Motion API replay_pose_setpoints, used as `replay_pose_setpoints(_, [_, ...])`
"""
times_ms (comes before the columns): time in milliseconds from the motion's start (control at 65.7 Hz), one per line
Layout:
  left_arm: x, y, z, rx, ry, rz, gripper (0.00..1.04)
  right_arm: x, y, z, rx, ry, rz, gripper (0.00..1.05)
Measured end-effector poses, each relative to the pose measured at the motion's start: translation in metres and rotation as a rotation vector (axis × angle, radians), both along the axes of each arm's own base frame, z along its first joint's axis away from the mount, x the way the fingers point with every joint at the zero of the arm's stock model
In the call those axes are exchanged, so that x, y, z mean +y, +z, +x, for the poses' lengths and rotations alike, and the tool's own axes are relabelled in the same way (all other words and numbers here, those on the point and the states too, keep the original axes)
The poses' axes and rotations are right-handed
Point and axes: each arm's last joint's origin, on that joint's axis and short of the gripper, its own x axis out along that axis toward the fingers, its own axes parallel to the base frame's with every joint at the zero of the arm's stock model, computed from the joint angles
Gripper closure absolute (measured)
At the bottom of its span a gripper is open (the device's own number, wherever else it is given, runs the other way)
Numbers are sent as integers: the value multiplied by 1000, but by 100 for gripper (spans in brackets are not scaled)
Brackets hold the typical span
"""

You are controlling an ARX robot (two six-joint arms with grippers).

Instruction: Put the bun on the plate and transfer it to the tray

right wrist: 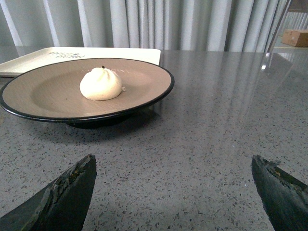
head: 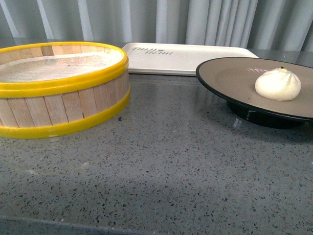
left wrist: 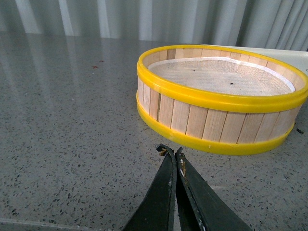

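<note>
The left gripper [left wrist: 172, 151] has its two dark fingers pressed together with nothing between them, low over the speckled grey stone table [left wrist: 72, 120]. The right gripper [right wrist: 172, 159] is spread wide, also holding nothing. Just ahead of the left gripper stands one round steamer basket [left wrist: 211, 120], made of pale wooden slats with two glossy yellow bands and a white woven liner. Ahead of the right gripper sits one plate [right wrist: 48, 91], shallow, matte tan with a black rim and a dark foot. The single bun [right wrist: 101, 84], smooth, cream-white and pleated on top, rests on the plate's inner surface. Beyond the plate lies one flat off-white tray [right wrist: 29, 60] with dark lettering. Only the front view shows basket, tray and plate together, and neither arm appears there. Each wrist view shows just its own side. Pale pleated curtains [head: 195, 19] hang behind.
</note>
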Motion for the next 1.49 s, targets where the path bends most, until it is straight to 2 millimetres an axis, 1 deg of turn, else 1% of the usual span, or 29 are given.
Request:
replay_pose_setpoints(457, [0,-1,-9,1,0,0,101,0,0,0,0,0,0,8])
replay_pose_setpoints(548, [0,-5,-17,35,0,0,101,0,0,0,0,0,0,8])
replay_pose_setpoints(609, [0,-4,-20,10,0,0,101,0,0,0,0,0,0,8])
replay_pose_setpoints(898, [0,-4,-20,8,0,-1,100,0,0,0,0,0,0,8])
replay_pose_setpoints(944, [0,-4,-20,7,0,-1,93,0,0,0,0,0,0,8])
replay_pose_setpoints(1020, [0,-4,-20,8,0,0,74,0,0,0,0,0,0,8])
replay_pose_setpoints(1188, [0,-4,-20,7,0,0,45,0,0,0,0,0,0,8])
replay_pose_setpoints(1264, [0,-4,-20,8,0,0,27,0,0,0,0,0,0,8])
replay_pose_setpoints(1294, [0,-4,-20,8,0,0,18,0,0,0,0,0,0,8])
replay_pose_setpoints(1355, [0,-4,-20,8,0,0,8,0,0,0,0,0,0,8])
replay_pose_setpoints(1386, [0,-4,-20,7,0,0,5,0,0,0,5,-9,-8,8])
replay_pose_setpoints(1447, [0,-4,-20,8,0,0,7,-1,2,2,69,-89,-89,8])
replay_pose_setpoints(1492, [0,-4,-20,7,0,0,7,-3,11,6,78,-108,-139,8])
